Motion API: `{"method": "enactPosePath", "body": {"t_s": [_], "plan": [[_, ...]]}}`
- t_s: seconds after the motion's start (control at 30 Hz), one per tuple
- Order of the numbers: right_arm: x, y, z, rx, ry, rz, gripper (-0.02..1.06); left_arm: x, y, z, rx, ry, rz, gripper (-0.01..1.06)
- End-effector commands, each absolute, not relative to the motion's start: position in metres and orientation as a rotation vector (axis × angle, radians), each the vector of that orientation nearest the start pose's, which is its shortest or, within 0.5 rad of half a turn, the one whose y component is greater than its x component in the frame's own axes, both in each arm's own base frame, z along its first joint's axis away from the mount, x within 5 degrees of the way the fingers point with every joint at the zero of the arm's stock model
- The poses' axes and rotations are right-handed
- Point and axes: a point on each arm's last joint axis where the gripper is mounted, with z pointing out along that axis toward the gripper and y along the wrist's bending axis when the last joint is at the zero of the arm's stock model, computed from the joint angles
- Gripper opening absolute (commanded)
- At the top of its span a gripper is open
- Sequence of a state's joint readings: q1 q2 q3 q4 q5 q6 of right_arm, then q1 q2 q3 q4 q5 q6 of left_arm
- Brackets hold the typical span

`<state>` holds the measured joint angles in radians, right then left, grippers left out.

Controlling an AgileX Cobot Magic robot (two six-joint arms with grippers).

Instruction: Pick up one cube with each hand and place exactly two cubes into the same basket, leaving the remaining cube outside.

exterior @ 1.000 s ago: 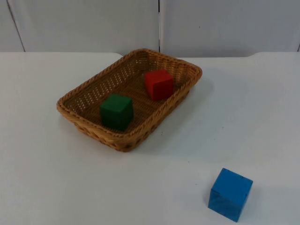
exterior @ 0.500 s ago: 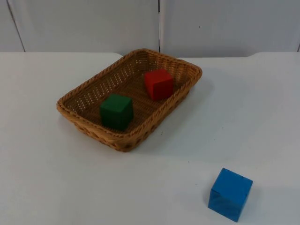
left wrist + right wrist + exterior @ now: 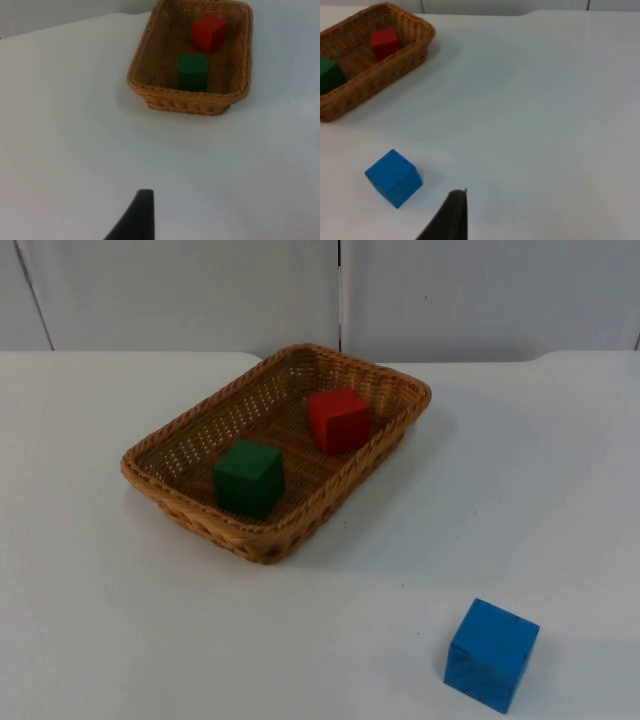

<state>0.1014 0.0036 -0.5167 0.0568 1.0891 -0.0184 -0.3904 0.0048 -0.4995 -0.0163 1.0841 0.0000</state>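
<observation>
The white table carries the same layout as in the two earlier top views: nothing on it has shifted. The wicker basket sits at about eleven o'clock from the table's middle, its long axis running from seven toward one o'clock. Inside it, the green cube rests at the seven o'clock end and the red cube at the one o'clock end, apart from each other. The blue cube lies outside, well apart from the basket, at about five o'clock from it.

The left gripper hangs over bare table, facing the basket, green cube and red cube. The right gripper hangs near the blue cube. How far either gripper's fingers are spread cannot be told.
</observation>
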Motion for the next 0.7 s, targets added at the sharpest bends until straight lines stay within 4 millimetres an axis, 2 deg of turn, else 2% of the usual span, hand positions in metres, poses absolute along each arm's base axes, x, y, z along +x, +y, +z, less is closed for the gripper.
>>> {"method": "enactPosePath", "body": {"t_s": [0.0,0.67], "plan": [[-0.0077,0.0040,0.2800,-0.102,2.045,0.109,1.05,-0.0050,0.0008,0.2747,0.406,2.034,-0.259,1.05],[-0.0076,0.0043,0.2800,-0.071,2.046,0.090,1.05,-0.0050,0.0008,0.2747,0.406,2.034,-0.259,1.05]]}}
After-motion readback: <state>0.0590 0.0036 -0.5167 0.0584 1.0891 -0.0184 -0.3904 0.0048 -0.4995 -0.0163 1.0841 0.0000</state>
